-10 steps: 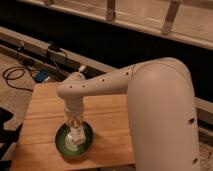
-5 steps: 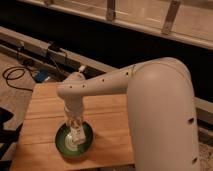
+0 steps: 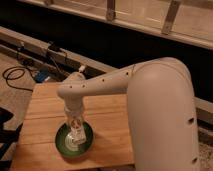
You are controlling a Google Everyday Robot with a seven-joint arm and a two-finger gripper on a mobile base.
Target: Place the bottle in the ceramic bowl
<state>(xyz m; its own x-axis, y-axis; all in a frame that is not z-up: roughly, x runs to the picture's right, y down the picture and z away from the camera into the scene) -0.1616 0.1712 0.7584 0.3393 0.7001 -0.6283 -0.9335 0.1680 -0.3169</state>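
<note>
The green ceramic bowl [image 3: 63, 143] sits near the front of the wooden table [image 3: 105, 120]. The pale bottle [image 3: 75, 129] stands upright inside the bowl, its label facing me. My gripper [image 3: 75, 122] reaches straight down from the white arm [image 3: 105, 85] over the bowl and is around the bottle's upper part. The bottle's cap is hidden by the wrist.
The big white arm link [image 3: 165, 115] fills the right side of the view. Cables and a blue object [image 3: 42, 76] lie on the floor at the left, behind the table. A dark ledge with a railing [image 3: 110, 12] runs along the back.
</note>
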